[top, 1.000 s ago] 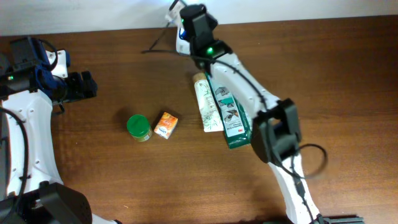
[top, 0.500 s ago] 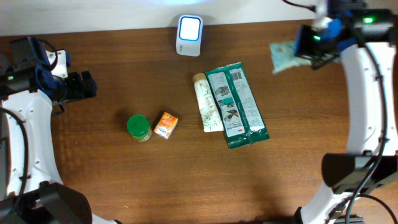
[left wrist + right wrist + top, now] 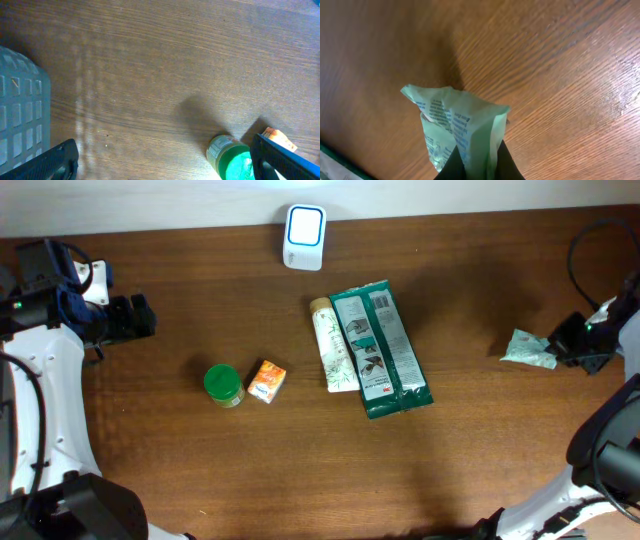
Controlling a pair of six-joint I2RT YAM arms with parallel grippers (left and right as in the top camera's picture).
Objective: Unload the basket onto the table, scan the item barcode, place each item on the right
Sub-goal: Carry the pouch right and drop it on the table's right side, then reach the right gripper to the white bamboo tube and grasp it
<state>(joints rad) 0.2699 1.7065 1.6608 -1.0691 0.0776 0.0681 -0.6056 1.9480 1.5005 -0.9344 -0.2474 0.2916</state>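
Bench (image 3: 250, 490): dark brown wood, grain running left to right, fills nearly all of the overhead frame. Pale strip (image 3: 150, 202) along the top edge, beyond the bench's far side; wall or floor, cannot tell. Brightest patch at top centre. Shadows soft. Sheen on the wood at right of the right wrist view.

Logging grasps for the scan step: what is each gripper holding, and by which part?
The right gripper pinches the pale green packet by one crumpled edge. The left gripper is open, holding nothing.
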